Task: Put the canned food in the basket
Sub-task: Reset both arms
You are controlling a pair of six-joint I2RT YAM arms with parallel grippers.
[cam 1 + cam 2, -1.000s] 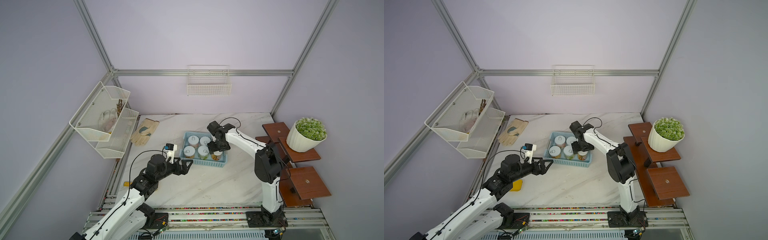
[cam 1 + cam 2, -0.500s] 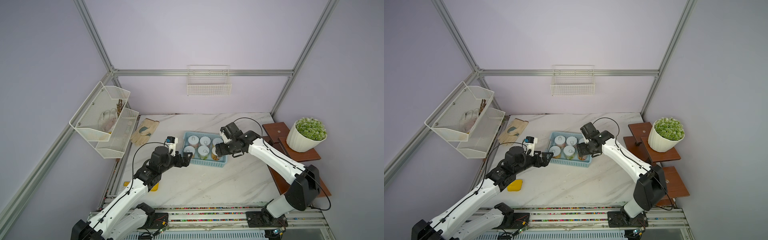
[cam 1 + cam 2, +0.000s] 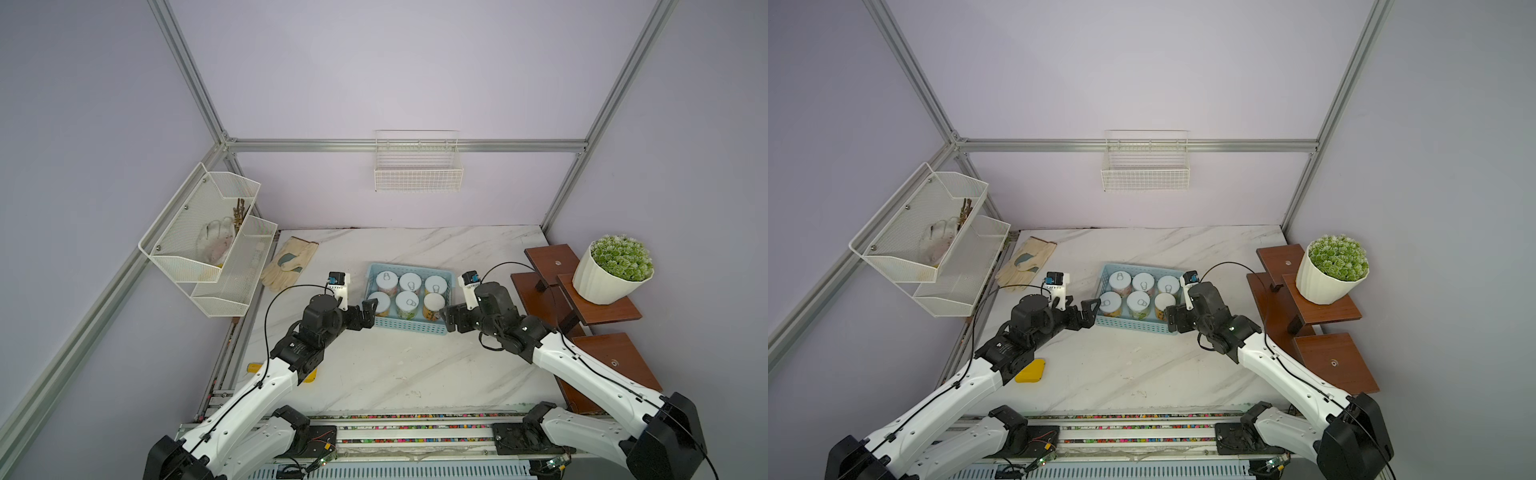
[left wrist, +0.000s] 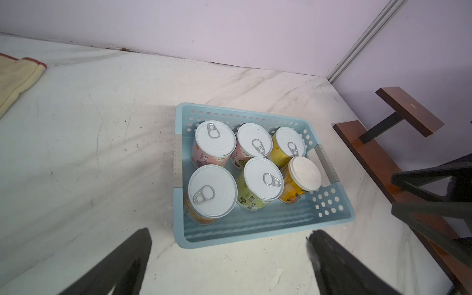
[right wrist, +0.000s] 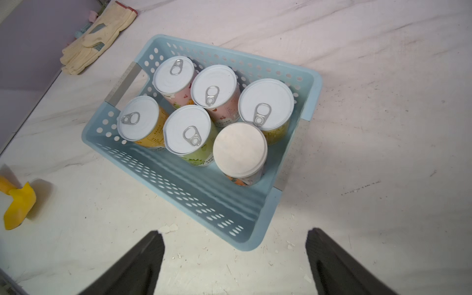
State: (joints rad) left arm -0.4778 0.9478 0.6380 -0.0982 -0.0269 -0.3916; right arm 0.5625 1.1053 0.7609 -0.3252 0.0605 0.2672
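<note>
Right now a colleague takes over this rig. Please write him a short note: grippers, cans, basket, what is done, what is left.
Left gripper: open, empty, near the left end of the light blue perforated plastic basket.
Right gripper: open, empty, near its right end.
Six short cylindrical tins with pale tops stand upright in the basket, two rows of three.
Done: every tin in view is inside.
Left: probably only drawing both arms back.
</note>
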